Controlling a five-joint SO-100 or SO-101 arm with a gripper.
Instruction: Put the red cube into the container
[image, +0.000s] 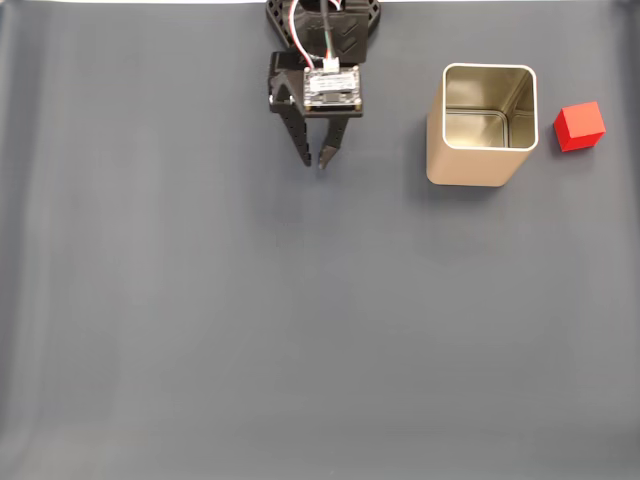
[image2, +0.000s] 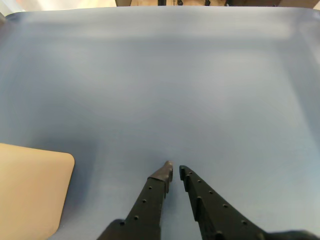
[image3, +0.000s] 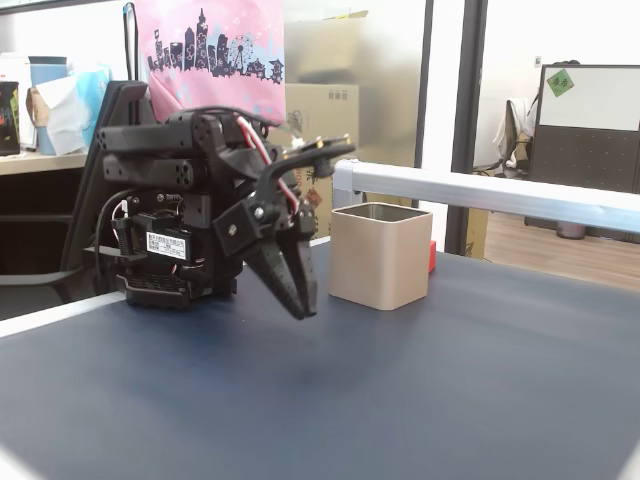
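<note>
A dark blue mat (image: 300, 330) covers the table. The gripper (image: 318, 160) hangs nearly closed and empty above it. In the top-down fixed view the tin (image: 470, 160) stands to its right, the cube (image: 579, 126) just beyond. The cube looks light and rigid; pinch two opposite flat faces.
</note>
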